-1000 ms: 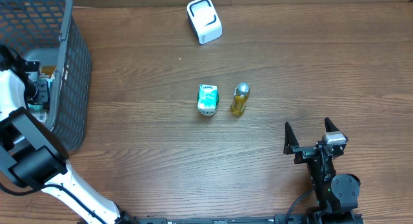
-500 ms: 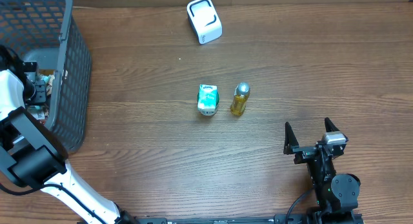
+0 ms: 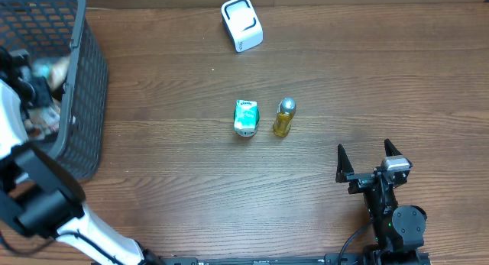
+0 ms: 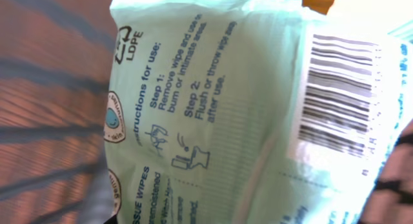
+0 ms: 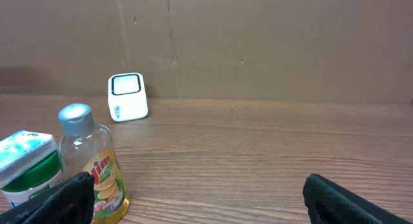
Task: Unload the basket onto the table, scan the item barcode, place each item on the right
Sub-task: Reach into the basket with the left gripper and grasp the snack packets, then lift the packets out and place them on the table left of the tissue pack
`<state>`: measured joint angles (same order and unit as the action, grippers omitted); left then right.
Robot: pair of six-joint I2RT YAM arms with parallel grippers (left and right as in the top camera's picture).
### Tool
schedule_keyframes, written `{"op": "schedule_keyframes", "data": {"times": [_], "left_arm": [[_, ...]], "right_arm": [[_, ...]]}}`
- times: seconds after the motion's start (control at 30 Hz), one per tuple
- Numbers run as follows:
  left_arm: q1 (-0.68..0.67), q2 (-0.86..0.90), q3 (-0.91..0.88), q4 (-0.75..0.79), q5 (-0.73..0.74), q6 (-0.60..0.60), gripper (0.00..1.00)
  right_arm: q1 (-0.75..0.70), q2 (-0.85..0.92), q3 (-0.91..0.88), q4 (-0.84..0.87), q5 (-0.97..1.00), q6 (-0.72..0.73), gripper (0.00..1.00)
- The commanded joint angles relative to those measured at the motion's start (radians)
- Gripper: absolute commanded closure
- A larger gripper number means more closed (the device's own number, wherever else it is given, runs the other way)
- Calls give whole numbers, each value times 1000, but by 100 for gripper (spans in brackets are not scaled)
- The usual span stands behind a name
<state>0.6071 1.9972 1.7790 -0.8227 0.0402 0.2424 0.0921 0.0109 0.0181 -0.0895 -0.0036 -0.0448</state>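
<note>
Left gripper (image 3: 37, 80): far left, up over the gray basket (image 3: 85, 105); blurry from above; clenched on the wipes pack.
Wipes pack (image 4: 213, 114): soft and pale green, right up against the left wrist camera and filling most of that view (the words "Step 1" and "Step 2" can be read on it). From above, only a pale blur just beside the left gripper, near the basket's rim.
Barcode (image 4: 339, 95): black lines on a white patch, on the right side of the pack, a bit tilted, facing the left wrist camera.
Basket: gray mesh, at the far left edge of the table (image 3: 397, 74); things inside too blurry to name.
Right gripper (image 3: 370, 155): low on the right side of the table, let go, jaws wide apart with only bare wood between the 2 fingers.
White scanner box (image 3: 241, 24): at the back of the table, well apart from both grippers.
Small green and white pack (image 3: 245, 117): in the middle of the table.
Yellow bottle (image 3: 283, 117): silver cap, standing up, just beside the small pack on its right as seen from above, not touching it.
Table: brown wood.
</note>
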Motion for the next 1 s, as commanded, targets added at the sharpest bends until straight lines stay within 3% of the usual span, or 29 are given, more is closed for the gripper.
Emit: {"op": "schedule_keyframes", "data": {"times": [0.0, 0.43, 0.8, 0.97], "left_arm": [[-6, -218, 76, 26, 65, -150, 76], [-53, -578, 76, -10, 406, -362, 76], [-387, -620, 41, -344, 196, -363, 72], [-567, -565, -125, -358, 79, -402, 70]], "right_arm": [[-3, -8, -10, 6, -8, 4, 0], [-3, -8, -10, 6, -8, 4, 0], [-3, -8, -10, 6, -9, 4, 0], [-3, -8, -10, 6, -9, 4, 0]]}}
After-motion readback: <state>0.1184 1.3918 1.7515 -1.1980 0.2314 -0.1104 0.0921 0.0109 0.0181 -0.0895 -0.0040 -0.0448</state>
